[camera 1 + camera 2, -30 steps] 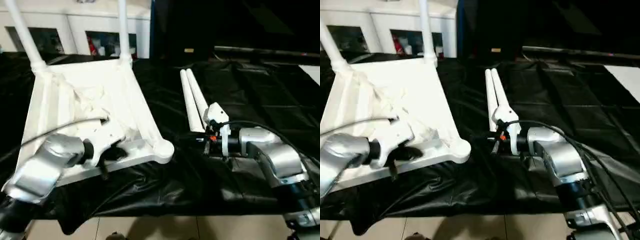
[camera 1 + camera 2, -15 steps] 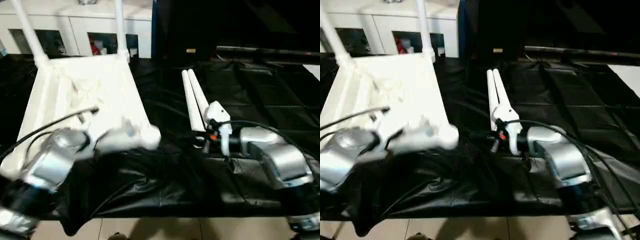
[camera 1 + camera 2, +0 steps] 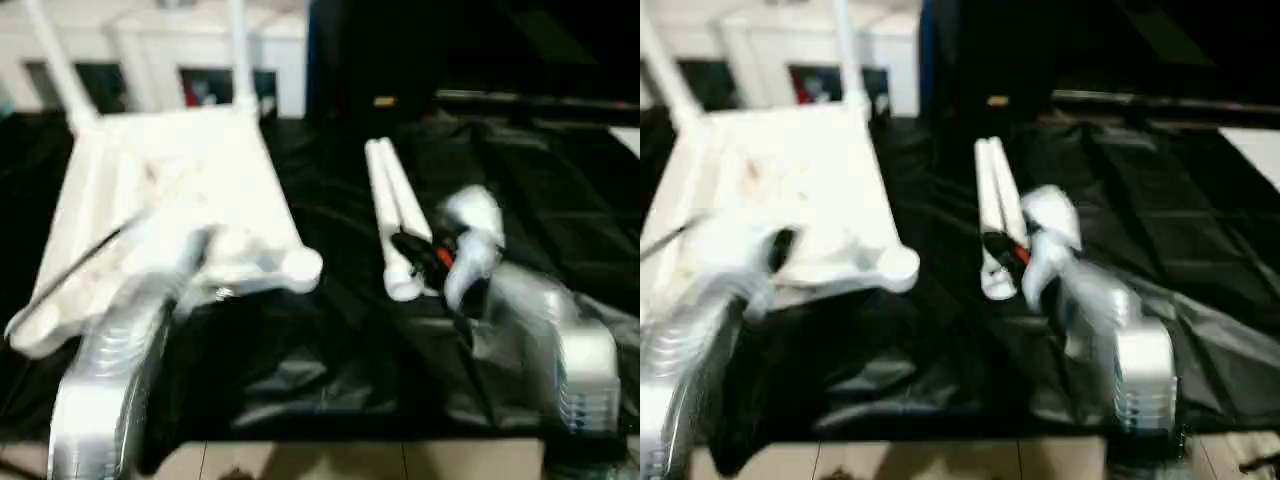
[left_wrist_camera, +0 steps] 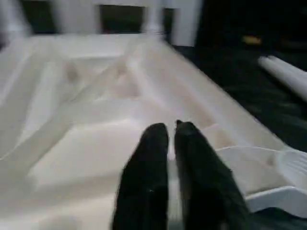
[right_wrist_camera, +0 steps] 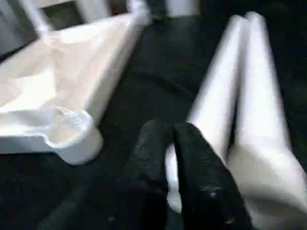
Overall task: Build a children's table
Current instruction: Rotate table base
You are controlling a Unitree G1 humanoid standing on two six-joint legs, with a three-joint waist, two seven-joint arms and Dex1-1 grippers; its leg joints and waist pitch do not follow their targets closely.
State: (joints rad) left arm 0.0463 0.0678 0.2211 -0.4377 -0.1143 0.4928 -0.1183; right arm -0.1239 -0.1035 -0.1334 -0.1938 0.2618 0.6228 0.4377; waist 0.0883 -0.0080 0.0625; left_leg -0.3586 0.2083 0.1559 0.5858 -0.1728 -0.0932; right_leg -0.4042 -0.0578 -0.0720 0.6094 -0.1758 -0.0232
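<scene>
The upturned children's table (image 3: 170, 190) is lying at the left of the head view on the black sheet (image 3: 330, 360), two legs standing up at its far corners. The left gripper (image 4: 171, 132) is hovering over its ribbed underside, jaws showing only a thin slit, holding nothing. The right gripper (image 5: 169, 132) is sitting by the two loose legs (image 3: 392, 205) at centre, jaws nearly together, empty; contact I cannot tell.

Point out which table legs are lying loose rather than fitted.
The two loose legs lie side by side on the black sheet; the other two stand in the tabletop's far corners.
</scene>
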